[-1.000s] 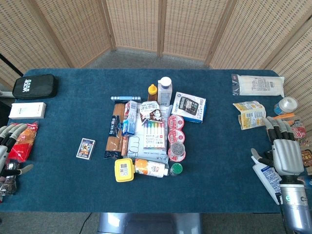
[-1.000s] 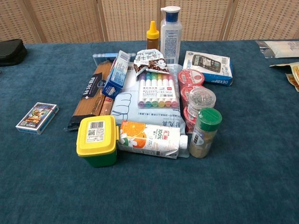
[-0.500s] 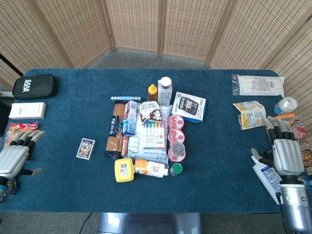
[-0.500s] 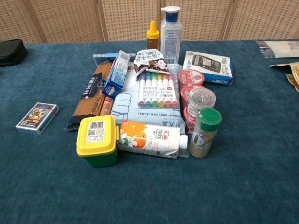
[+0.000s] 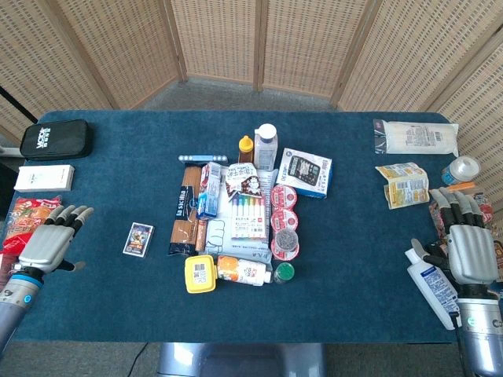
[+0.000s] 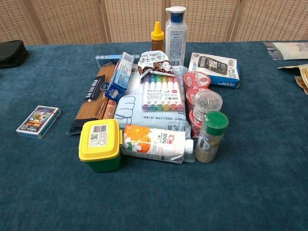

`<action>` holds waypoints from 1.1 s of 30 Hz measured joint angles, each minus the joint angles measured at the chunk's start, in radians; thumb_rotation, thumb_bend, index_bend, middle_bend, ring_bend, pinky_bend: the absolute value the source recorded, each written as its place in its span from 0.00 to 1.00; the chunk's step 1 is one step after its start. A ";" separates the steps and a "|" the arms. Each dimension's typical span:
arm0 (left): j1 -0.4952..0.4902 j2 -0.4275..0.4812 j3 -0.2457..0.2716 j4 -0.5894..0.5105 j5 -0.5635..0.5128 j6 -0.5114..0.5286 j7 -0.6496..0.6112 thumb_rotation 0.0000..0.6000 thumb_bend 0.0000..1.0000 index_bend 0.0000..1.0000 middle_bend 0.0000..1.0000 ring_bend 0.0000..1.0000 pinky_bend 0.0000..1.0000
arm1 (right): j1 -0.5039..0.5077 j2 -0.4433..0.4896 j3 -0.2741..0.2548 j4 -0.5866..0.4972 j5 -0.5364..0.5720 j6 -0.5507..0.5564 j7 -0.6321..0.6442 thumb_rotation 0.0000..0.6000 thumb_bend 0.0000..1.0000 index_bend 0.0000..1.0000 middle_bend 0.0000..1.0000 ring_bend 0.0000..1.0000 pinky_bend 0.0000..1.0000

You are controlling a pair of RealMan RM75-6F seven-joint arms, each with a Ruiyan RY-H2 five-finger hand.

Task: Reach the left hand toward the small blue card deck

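The small blue card deck [image 5: 138, 239] lies flat on the blue tablecloth, left of the central pile; the chest view shows the card deck [image 6: 38, 121] at its left side. My left hand [image 5: 49, 245] hovers at the table's left edge, fingers spread and empty, a good hand's width left of the deck. My right hand [image 5: 468, 247] is at the far right edge, open and empty, beside a white tube [image 5: 433, 287]. Neither hand appears in the chest view.
A central pile holds a spaghetti pack [image 5: 183, 220], yellow-lidded tub [image 5: 200, 273], juice carton [image 5: 242, 271], marker set [image 5: 248, 217] and bottles. A red snack bag [image 5: 25, 216], white box [image 5: 45, 178] and black pouch [image 5: 55, 139] sit at the left. Packets lie at the right.
My left hand has moved down toward the card deck. The right hand has shifted slightly right.
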 measured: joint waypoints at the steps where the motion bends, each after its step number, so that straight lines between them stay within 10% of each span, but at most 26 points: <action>1: -0.007 -0.008 -0.001 0.005 -0.004 -0.008 0.004 1.00 0.14 0.00 0.00 0.00 0.00 | -0.001 0.002 0.000 -0.002 0.000 0.002 0.001 0.92 0.29 0.00 0.00 0.00 0.00; 33: -0.195 -0.253 0.006 0.171 -0.079 -0.198 0.114 1.00 0.14 0.00 0.00 0.00 0.00 | -0.036 0.026 0.003 -0.005 0.011 0.033 0.030 0.92 0.29 0.00 0.00 0.00 0.00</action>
